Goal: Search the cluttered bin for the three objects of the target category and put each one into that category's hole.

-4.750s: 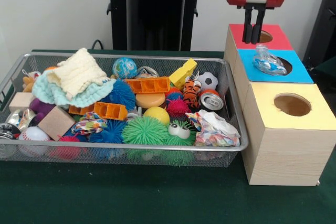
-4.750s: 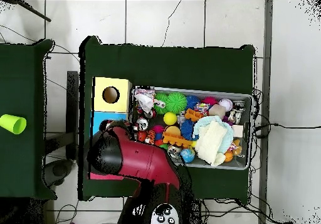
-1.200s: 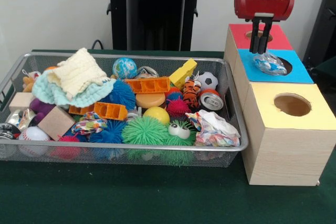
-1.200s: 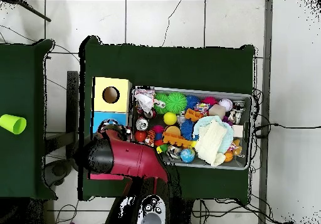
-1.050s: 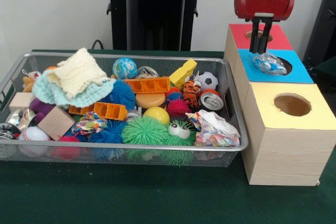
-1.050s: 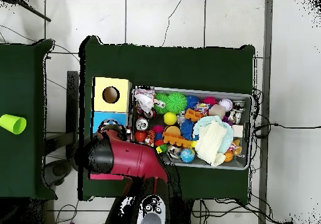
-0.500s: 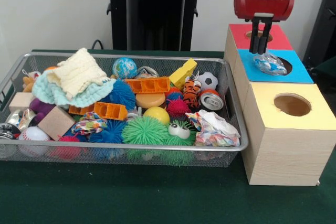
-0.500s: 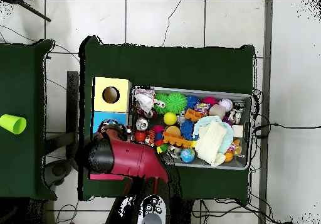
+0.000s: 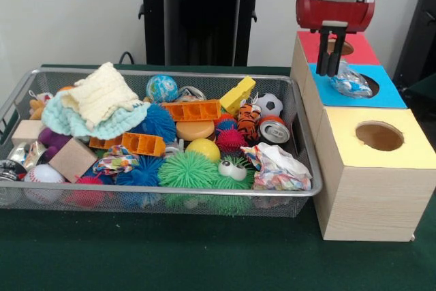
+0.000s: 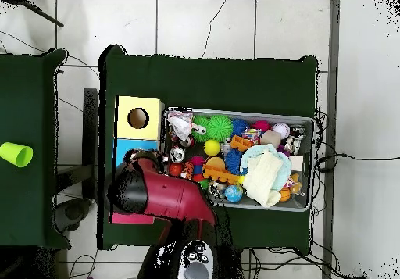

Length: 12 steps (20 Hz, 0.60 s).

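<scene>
A crumpled clear plastic bottle (image 9: 350, 80) lies on top of the blue box (image 9: 390, 95), at the edge of its round hole. My gripper (image 9: 328, 71) hangs just left of the bottle, over the seam between the red box (image 9: 357, 51) and the blue one. Its fingers are closed together, with nothing between them. The wire bin (image 9: 163, 73) to the left is full of toys, among them a crushed can (image 9: 274, 131) and crumpled paper (image 9: 278, 167). In the overhead view the red arm (image 10: 160, 198) covers the gripper.
A yellow-topped box (image 9: 378, 161) with an open hole stands nearest the camera in the row of boxes. The bin's right wall runs close beside the boxes. A cream cloth (image 9: 99, 93) tops the pile at the left. A green cup (image 10: 16, 154) sits on a side table.
My gripper has moved slightly down. The bottle stays on the blue box beside the hole.
</scene>
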Each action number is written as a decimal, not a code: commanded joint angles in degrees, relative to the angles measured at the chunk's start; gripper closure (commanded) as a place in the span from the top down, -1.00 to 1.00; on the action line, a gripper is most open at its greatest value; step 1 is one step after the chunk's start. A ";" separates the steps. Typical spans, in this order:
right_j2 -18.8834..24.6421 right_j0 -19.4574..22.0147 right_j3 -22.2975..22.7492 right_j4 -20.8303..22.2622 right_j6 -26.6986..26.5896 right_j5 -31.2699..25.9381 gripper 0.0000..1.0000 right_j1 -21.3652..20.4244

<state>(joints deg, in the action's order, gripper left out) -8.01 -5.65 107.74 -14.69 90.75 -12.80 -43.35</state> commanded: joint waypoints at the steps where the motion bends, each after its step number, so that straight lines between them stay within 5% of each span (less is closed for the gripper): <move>1: 5.28 2.13 -1.06 -0.33 10.70 2.92 -1.00 3.39; 12: 4.48 1.29 -1.73 -0.90 10.93 1.00 -1.00 3.01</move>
<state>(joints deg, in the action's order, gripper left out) -7.81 -5.14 107.74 -14.69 90.75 -12.02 -41.58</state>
